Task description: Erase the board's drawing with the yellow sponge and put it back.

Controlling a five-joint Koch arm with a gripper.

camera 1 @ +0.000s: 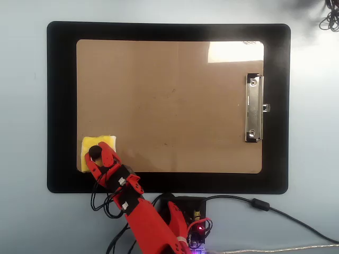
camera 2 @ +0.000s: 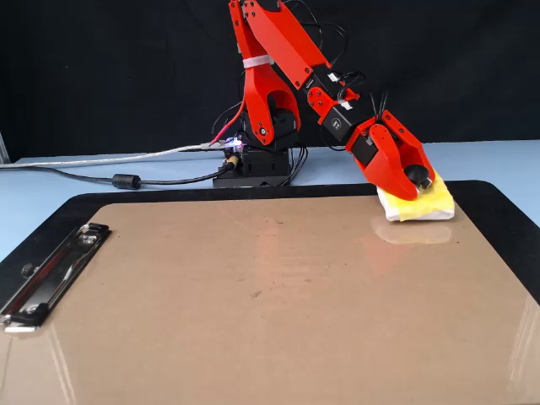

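The brown board [camera 1: 169, 106] lies on a black mat [camera 1: 61, 106], with its silver clip [camera 1: 253, 108] at the right in the overhead view. No "W" drawing shows on it, only faint specks. The yellow sponge [camera 1: 106, 143] sits at the board's lower left corner. In the fixed view the sponge [camera 2: 434, 202] is at the far right corner and looks slightly tilted. My red gripper [camera 1: 97, 155] is closed around the sponge's black knob [camera 1: 95, 153]; it also shows in the fixed view [camera 2: 413, 177].
The arm's base [camera 1: 185, 217] stands just off the mat's near edge, with cables [camera 1: 275, 211] running right. A dark cable bundle [camera 1: 329, 21] lies at the top right corner. In the fixed view the clip [camera 2: 51, 274] is at the left.
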